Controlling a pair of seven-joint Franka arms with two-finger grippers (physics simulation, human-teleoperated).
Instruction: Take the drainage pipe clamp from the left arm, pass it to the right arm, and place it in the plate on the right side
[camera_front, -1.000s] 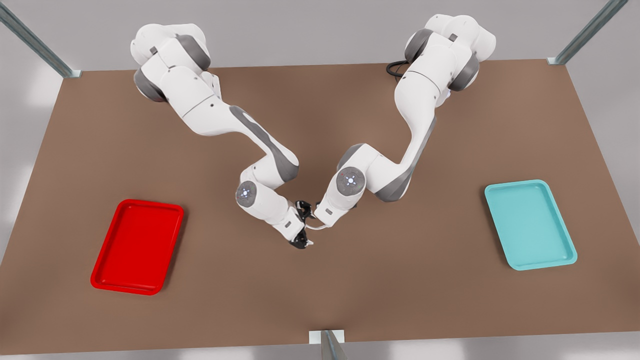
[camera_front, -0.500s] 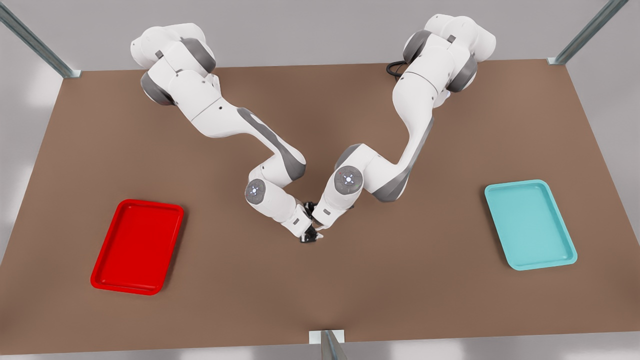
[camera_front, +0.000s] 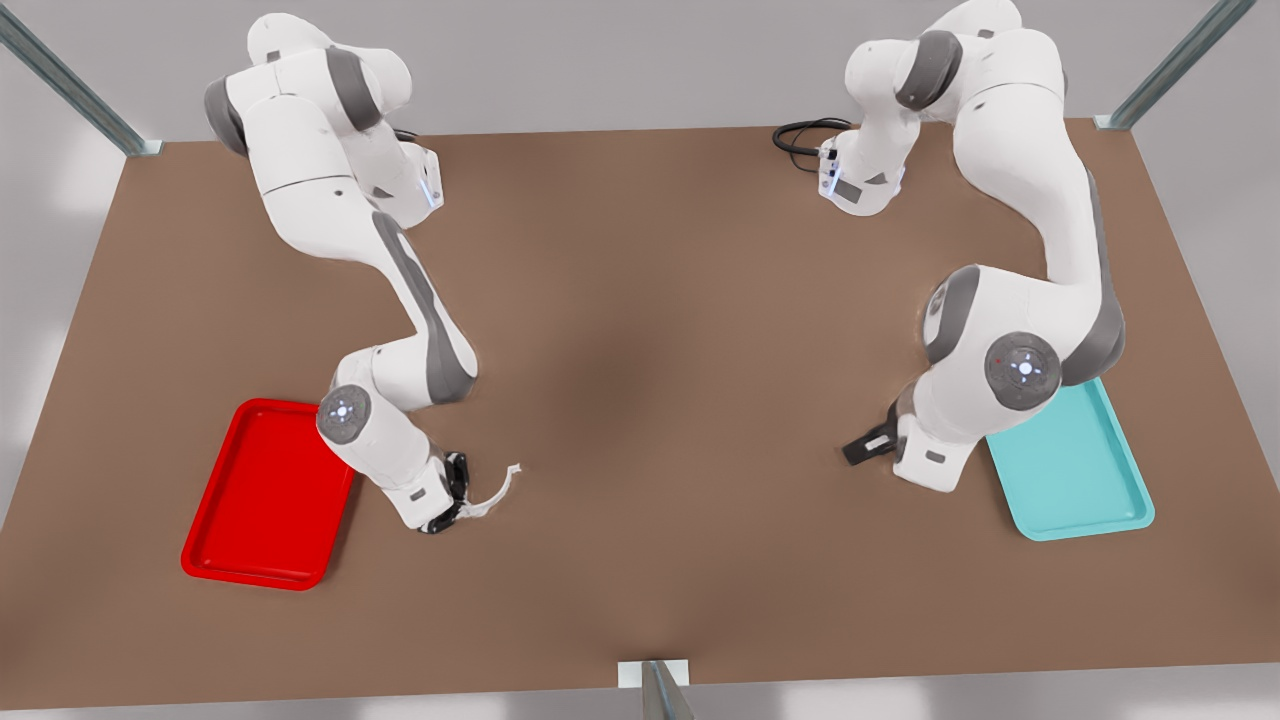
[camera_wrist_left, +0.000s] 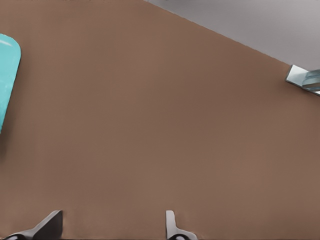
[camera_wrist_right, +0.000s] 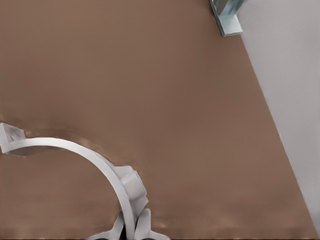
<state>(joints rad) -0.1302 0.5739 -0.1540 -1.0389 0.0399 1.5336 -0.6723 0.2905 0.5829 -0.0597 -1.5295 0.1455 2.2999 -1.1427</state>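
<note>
Beside plate (camera_front: 262, 495): right pincer (camera_front: 452, 497) clamped on drainage pipe clamp (camera_front: 497, 493); left pincer (camera_front: 868, 446) spread, empty.

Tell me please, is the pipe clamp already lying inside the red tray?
No, the pipe clamp hangs from the right gripper beside the red tray.

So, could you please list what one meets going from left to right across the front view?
Red plate → right end effector → drainage pipe clamp it holds → left end effector, open → teal tray.
</note>
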